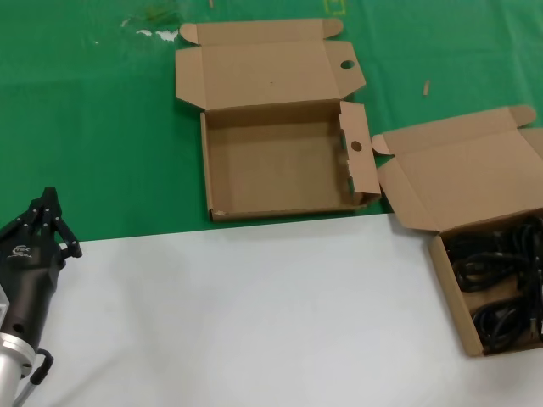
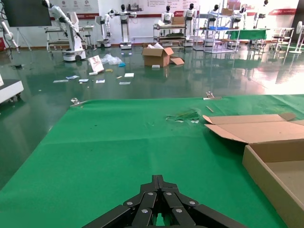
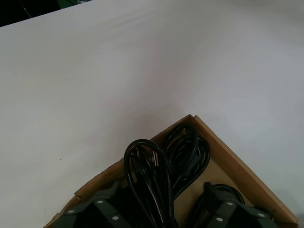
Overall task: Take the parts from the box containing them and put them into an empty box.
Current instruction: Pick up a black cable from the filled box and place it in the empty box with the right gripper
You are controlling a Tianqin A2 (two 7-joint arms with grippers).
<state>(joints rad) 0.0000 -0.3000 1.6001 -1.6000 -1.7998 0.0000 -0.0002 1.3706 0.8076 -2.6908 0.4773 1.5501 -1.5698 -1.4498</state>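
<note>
The empty box [image 1: 280,161] is sitting on the green mat [image 1: 93,127] with its sides square to the frame, its wide lid [image 1: 263,72] lying flat on the far side and a round-holed flap [image 1: 358,148] standing along its right wall. Its near wall is running right along the line where the mat is meeting the white table surface [image 1: 237,314]. A broad stretch of white surface is lying open between the 2 boxes and the robot.

To the right, the box containing them [image 1: 445,182] is resting diagonally, its near corner on the white surface and its lid leaning back toward the mat; its right part is running out of the head view. The parts [image 1: 501,284] are lying inside as loose black coils.

The left gripper [image 1: 49,212] is hovering at the near left, over the mat's near edge, well apart from both boxes; its fingers [image 2: 159,187] are pressed together at the tips and grasping nothing. In its wrist view the empty box's wall [image 2: 266,183] is showing off to one side.

The right gripper [image 3: 164,213] is not showing in the head view. In its wrist view it is reaching down into the diagonal box's corner [image 3: 192,118], with 1 looped cable [image 3: 147,175] rising between its fingers [image 3: 99,211]; whether they are clamping it, I cannot tell.
</note>
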